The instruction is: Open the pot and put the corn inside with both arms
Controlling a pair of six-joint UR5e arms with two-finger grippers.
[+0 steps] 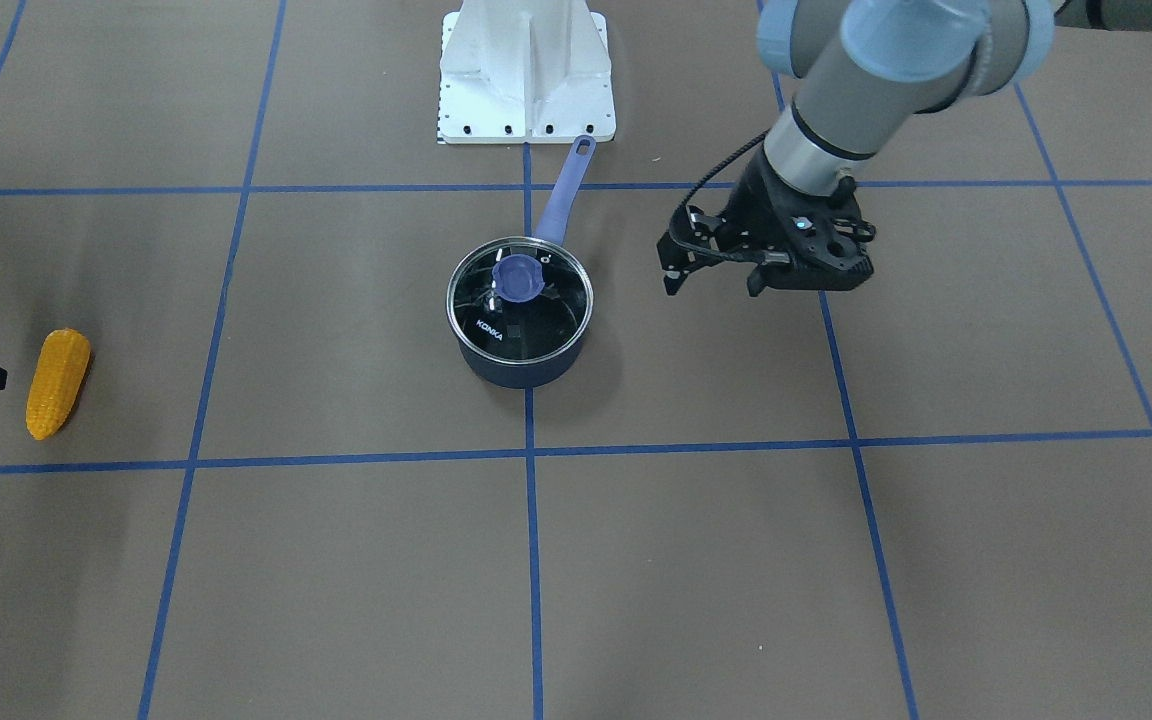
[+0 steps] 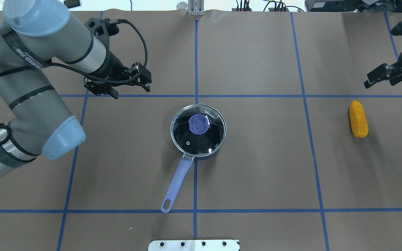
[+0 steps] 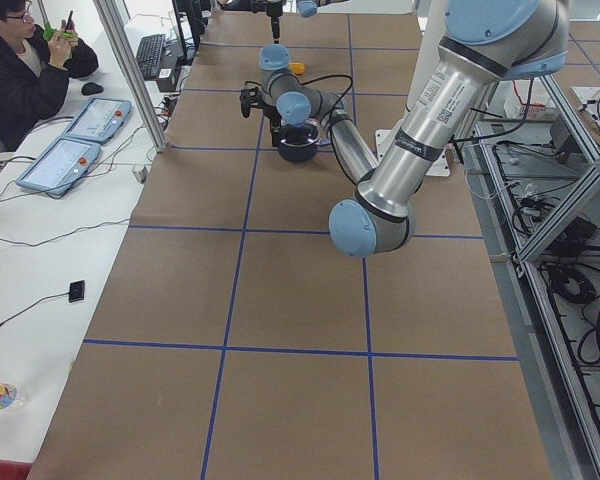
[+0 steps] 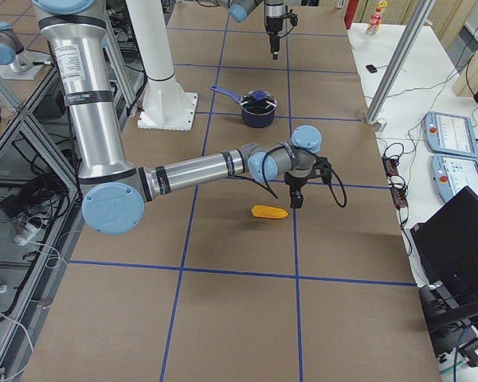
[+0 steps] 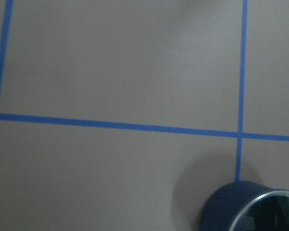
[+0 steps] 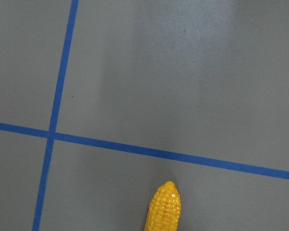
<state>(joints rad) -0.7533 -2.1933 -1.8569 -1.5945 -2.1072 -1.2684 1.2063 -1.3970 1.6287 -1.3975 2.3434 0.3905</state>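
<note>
A dark blue pot stands mid-table with its glass lid on, the lid's blue knob on top and its long handle towards the robot base. In the overhead view the pot sits centre. My left gripper is open and empty, hovering beside the pot. The corn lies flat, far off on the right arm's side. My right gripper hovers just beyond the corn's tip, looks open and holds nothing. The right wrist view shows the corn's tip.
The white base pedestal stands at the table's robot edge. Blue tape lines grid the brown table. An operator sits at a side desk with tablets. The left wrist view shows the pot's wall.
</note>
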